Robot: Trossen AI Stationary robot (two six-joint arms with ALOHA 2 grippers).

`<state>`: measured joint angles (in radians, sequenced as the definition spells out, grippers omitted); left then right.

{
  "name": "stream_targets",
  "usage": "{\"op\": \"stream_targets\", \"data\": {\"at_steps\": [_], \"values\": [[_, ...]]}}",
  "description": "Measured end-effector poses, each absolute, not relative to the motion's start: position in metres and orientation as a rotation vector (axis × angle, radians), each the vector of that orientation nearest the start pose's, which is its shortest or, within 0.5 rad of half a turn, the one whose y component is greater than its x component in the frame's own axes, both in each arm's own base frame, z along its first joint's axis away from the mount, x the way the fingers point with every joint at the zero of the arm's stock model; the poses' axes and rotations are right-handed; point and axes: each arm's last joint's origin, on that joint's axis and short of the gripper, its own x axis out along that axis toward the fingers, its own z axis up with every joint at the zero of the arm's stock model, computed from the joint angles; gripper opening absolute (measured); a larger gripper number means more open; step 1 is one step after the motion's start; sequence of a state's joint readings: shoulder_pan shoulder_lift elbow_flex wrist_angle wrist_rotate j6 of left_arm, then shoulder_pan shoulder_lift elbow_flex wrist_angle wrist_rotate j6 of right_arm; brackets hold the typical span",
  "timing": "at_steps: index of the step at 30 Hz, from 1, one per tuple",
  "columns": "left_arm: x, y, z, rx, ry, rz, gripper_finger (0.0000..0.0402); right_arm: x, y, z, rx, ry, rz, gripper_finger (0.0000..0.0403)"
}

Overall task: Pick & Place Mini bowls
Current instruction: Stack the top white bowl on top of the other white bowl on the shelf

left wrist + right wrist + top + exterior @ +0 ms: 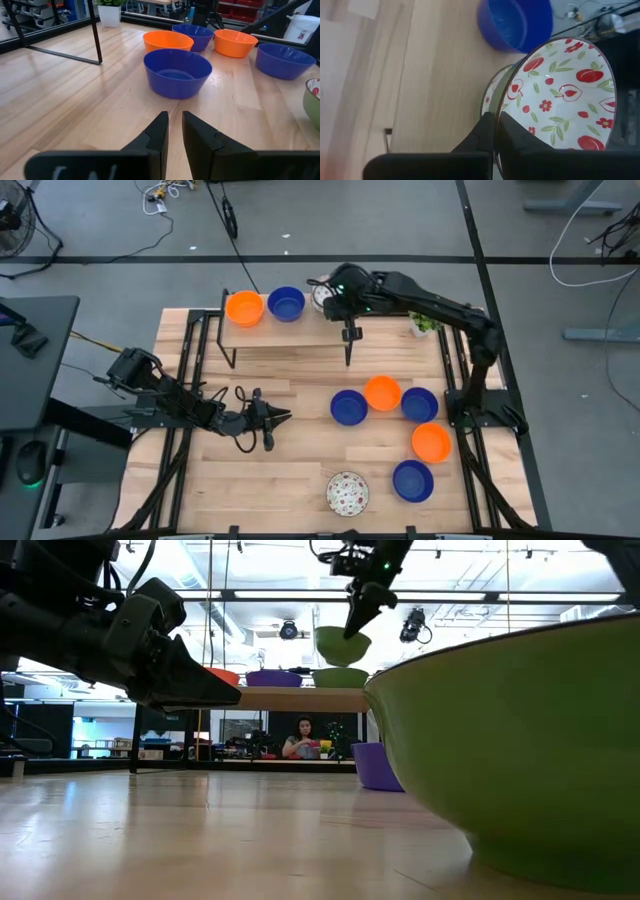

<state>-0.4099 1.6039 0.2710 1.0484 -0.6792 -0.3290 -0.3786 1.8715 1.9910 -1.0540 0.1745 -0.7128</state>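
My right gripper is over the raised wooden shelf at the table's far side, shut on a white bowl with red flowers and a green outside. A second bowl of that kind sits on the shelf right below it, beside a blue bowl and an orange one. On the table lie three blue bowls, two orange ones and one patterned bowl. My left gripper hovers low left of them, fingers all but together, holding nothing. My right gripper pinches the flowered bowl by its rim, one finger inside the bowl and one outside. The fingers come from above, pointing down. The bowl hangs below them, lifted clear of the shelf and of the bowl under it.
A small potted plant stands on the table, to the right of the shelf. The shelf's black legs reach down to the table. Bare wood lies between the left gripper and the nearest blue bowl. A person sits in the room beyond.
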Motion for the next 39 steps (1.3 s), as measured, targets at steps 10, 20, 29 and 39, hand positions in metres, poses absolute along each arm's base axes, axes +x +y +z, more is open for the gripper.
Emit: {"op": "stream_targets", "data": {"at_steps": [10, 20, 29, 39], "values": [[0.220, -0.076, 0.118, -0.177, 0.197, 0.304, 0.0057, 0.369, -0.166, 0.359, -0.529, 1.137, -0.151, 0.0006], [0.220, -0.076, 0.118, -0.176, 0.196, 0.304, 0.0057, 0.366, -0.170, 0.357, -0.505, 1.137, -0.128, 0.0006], [0.220, -0.076, 0.119, -0.182, 0.189, 0.302, 0.0058, 0.373, -0.182, 0.340, -0.495, 1.178, -0.118, 0.0006], [0.221, -0.076, 0.120, -0.181, 0.187, 0.302, 0.0057, 0.372, -0.187, 0.337, -0.482, 1.182, -0.117, 0.0006]]}}
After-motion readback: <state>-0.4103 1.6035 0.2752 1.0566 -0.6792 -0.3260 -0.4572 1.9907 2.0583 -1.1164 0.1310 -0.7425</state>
